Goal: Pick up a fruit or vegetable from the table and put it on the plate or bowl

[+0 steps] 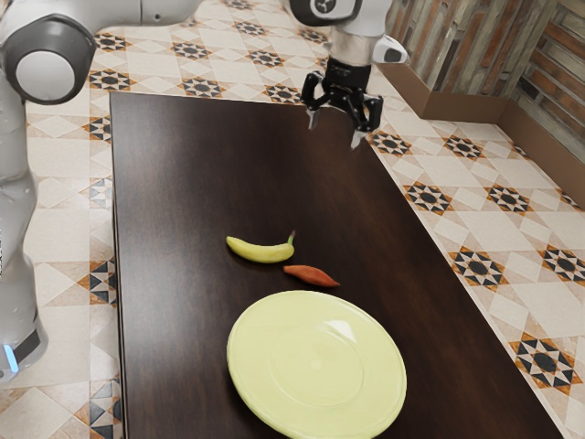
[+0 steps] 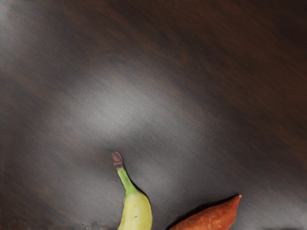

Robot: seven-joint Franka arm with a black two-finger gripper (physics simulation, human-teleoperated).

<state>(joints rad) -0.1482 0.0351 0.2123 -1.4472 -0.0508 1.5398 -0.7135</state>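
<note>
Two candidates lie just beside each other, banana (image 1: pixel 260 249) and sweet potato (image 1: pixel 311 274), near the yellow plate (image 1: pixel 315 361). Our gripper (image 1: pixel 335 132) hangs wide open and empty, well apart from them; an off-centre descent could nudge both.

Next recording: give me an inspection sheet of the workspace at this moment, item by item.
Surface: dark wooden table, bare over its far half.
Job's things: yellow banana and orange-red vegetable lie side by side on the table with a small gap between them, both just off the rim of the pale green plate. Nothing lies on the plate.
Clutter: nothing seen.
Grippers: end effector is open and holds nothing. It hangs in the air over the table's far edge, well away from the produce.
Cables: nothing seen.
Surroundings: patterned tile floor; wood-plank wall at the exterior view's upper right.
</note>
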